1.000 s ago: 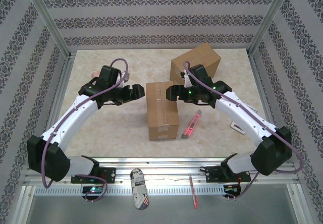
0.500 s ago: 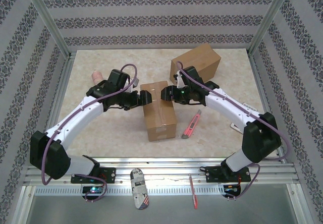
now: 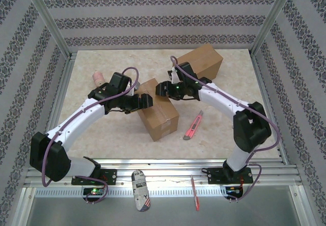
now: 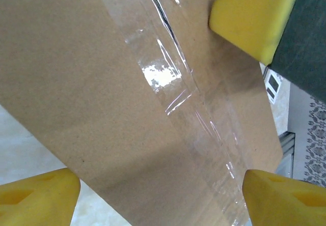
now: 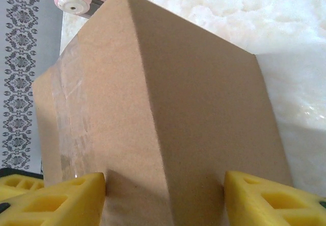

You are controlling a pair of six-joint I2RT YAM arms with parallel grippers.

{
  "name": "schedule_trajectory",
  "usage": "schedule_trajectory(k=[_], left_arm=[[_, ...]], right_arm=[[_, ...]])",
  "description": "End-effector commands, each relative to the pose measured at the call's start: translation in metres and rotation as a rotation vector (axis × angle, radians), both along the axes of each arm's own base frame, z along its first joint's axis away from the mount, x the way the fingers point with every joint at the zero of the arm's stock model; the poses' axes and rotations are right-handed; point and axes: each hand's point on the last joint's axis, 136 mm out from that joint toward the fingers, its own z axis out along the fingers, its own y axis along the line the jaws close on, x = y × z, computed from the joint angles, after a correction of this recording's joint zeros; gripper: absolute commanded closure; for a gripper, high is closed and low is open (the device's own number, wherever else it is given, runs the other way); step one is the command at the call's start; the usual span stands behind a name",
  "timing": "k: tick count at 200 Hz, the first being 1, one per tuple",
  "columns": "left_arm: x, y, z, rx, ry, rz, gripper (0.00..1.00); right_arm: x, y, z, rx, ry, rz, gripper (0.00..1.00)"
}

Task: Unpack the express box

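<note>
The express box (image 3: 159, 115) sits around the middle of the table (image 3: 102, 129), skewed to its edges. The clear tape seam (image 4: 173, 78) along its top looks unbroken as far as we can see, so we reckon this is the steady-the-box stage, with nothing unpacked yet.

The right gripper (image 3: 161, 89) is partly open at the box's far end, not clamped onto it. The left gripper (image 3: 144, 103) is spread wide and straddles the box from its left side. We can't tell if its pads touch the cardboard.

To do this well, we'd go light with the right hand so the walls don't cave. We'd also brace the box by its sides, leaving the seam uncovered. The box cutter (image 3: 192, 126) lies just right of the box, toward the near edge, so we'd leave a clean path to it.
</note>
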Motion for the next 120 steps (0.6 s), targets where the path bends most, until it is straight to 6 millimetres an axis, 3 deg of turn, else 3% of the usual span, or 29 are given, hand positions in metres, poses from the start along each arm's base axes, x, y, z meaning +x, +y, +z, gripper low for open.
schedule_trajectory(k=[1, 49, 97, 120], left_arm=[[0.008, -0.003, 0.002, 0.002, -0.035, 0.01, 0.16], [0.023, 0.001, -0.005, 0.074, -0.042, 0.023, 0.16], [0.029, 0.013, 0.001, 0.17, -0.067, 0.026, 0.15], [0.032, 0.017, 0.008, 0.196, -0.088, 0.025, 0.13]], right_arm=[[-0.008, 0.032, 0.008, 0.074, 0.027, 0.079, 0.4], [0.0, 0.04, 0.008, 0.072, 0.034, 0.082, 0.41], [0.012, 0.033, 0.018, 0.008, 0.006, 0.051, 0.23], [0.021, 0.027, 0.028, -0.009, -0.013, 0.028, 0.19]])
